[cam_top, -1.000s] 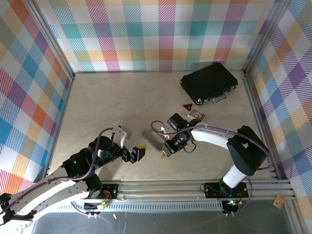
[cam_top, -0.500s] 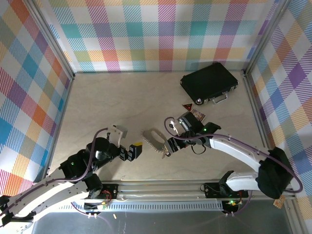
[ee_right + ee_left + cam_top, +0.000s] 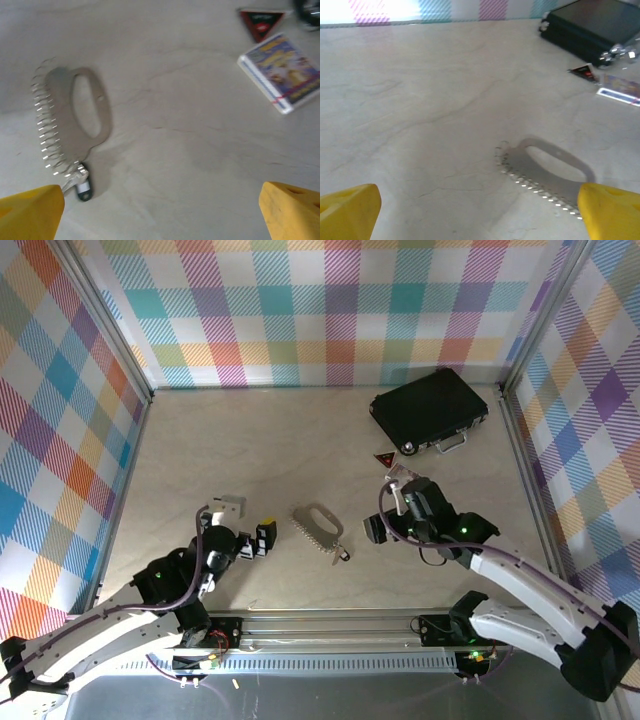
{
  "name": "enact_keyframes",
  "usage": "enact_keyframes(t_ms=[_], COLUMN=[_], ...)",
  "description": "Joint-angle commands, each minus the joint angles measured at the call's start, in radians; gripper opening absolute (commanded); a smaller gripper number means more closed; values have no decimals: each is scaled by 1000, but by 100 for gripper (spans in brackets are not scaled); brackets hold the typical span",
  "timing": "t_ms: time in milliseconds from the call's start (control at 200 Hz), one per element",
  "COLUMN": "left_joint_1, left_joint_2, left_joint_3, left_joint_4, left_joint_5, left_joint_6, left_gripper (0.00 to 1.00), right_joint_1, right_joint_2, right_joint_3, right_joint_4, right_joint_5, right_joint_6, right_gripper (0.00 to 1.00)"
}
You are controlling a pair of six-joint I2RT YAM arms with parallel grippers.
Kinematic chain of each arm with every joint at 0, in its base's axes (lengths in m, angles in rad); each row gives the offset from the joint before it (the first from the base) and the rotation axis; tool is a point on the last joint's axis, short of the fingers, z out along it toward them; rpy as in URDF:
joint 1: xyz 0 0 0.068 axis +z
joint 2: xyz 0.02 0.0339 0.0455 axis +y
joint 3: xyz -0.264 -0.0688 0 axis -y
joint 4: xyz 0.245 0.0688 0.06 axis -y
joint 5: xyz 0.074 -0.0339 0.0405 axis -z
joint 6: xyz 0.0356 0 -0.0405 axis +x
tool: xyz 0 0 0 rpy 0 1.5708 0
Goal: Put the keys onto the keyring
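A flat silver-grey keyring piece (image 3: 318,528) with a wire coil along its edge and an oval slot lies on the table between my two grippers. It also appears in the left wrist view (image 3: 545,175) and the right wrist view (image 3: 65,120). Small shiny keys with a black tag (image 3: 83,190) sit at its near end. My left gripper (image 3: 260,540) stands open just left of the piece, apart from it, with nothing between its yellow fingertips (image 3: 350,210). My right gripper (image 3: 378,525) is open to the right of the piece, also clear of it.
A black case (image 3: 430,410) lies at the back right. A red triangle (image 3: 384,458) and a small patterned card (image 3: 279,75) lie in front of it, close behind my right wrist. Plaid walls and metal rails close in the table on three sides.
My right gripper has opened, let go of the keyring piece and drawn back to the right. My left gripper has pulled back to the left. The piece now lies flat on the table.
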State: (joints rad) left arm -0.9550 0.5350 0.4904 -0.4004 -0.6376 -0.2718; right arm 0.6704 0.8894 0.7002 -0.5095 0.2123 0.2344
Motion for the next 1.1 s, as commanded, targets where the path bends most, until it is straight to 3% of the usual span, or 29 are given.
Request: enact_keyframes(t_ms=[0,170,315,535,730,960,1090], left_joint_1=[0,29,79,168,201,294,320], left_joint_2=[0,52,132,296,472,503,521], left_joint_3=[-25,-66,-88,-92,-116,-243,-244], left_joint_4=[109,255,355,486,644,849,882], left_joint_5=[-157,-236,-276,-322,-377,-302,-297], left_joint_6=[90,197,241,343,405,381,396], left_gripper=[100,100,100,100,100,100,100], right_joint_1=[-52,-163,-236,-285,-321,-339,-344], right_joint_2=[-46,-120,-182,-297,-208,-144,-141], right_joint_3=[-39,-94,-144,-254,-272,-322,-370], right_joint_4=[32,47,47,130,185,331,431], right_joint_5=[112,124,224,291,354,354,335], right_joint_6=[32,33,47,35,3,-107,-170], right_gripper=[99,99,99,99,99,99,99])
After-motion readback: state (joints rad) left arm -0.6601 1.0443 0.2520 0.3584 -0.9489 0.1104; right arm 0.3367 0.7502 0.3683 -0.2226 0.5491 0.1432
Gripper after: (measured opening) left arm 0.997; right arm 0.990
